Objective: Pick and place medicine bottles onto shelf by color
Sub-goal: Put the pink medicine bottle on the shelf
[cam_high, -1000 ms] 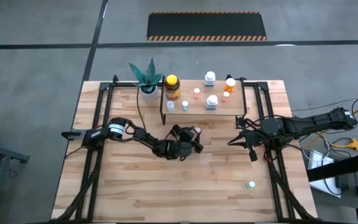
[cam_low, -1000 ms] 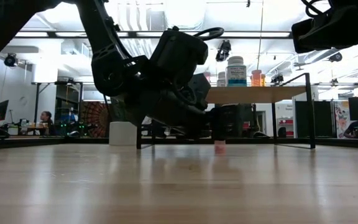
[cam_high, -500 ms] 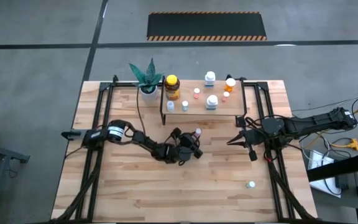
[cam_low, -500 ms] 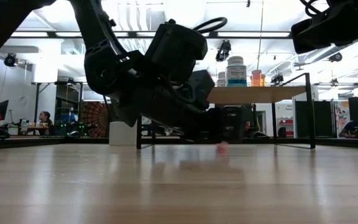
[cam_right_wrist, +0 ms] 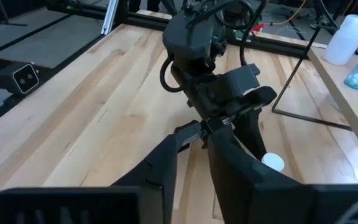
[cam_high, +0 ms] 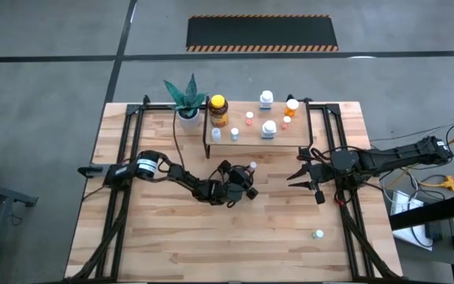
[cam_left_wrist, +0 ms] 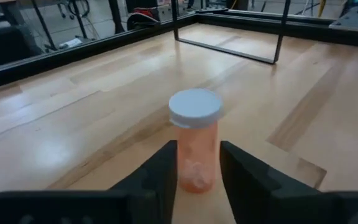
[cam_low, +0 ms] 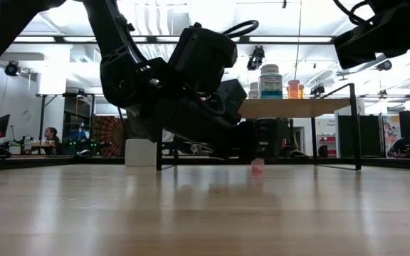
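left wrist view shows the left gripper [cam_left_wrist: 197, 171] pinching a translucent pink cylindrical bottle [cam_left_wrist: 195, 149] with a smooth white cap, upright on the grained wooden table [cam_left_wrist: 73, 130]. the right gripper [cam_high: 293, 177] hovers near the table's right edge, fingers slightly spread.

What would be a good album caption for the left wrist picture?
The left end effector closes its two fingers around a small pink bottle with a white cap, standing upright on the wooden table.

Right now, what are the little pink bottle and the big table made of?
The little bottle looks like see-through pinkish-orange plastic, since its contents show faintly through the wall; its cap looks like matte white plastic. The table looks like pale wood with a smooth finish: long planks with grain lines and a soft sheen.
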Motion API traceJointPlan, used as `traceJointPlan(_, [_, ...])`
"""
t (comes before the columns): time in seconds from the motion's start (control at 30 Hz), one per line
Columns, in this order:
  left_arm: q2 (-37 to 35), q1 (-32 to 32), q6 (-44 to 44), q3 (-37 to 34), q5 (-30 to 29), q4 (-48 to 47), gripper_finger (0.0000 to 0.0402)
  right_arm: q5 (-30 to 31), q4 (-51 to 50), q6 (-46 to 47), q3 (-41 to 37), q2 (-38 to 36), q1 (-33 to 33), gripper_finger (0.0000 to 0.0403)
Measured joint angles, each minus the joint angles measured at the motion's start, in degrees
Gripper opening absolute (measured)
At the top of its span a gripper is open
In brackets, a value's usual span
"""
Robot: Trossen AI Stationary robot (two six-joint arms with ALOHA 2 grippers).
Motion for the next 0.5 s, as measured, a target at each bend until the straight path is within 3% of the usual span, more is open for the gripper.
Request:
traceJointPlan(0.3, [2.61,2.67,-1.41,0.23,4.63,3.70,0.0197,1.45,-0.02,-0.02,-0.21,0.00,0.00,0.0128])
traceJointPlan(0.5, [3.77,2.78,-1.38,0.14,4.87,4.30,0.0202,1.43,-0.25,-0.02,-0.22,0.42,0.00,0.0139])
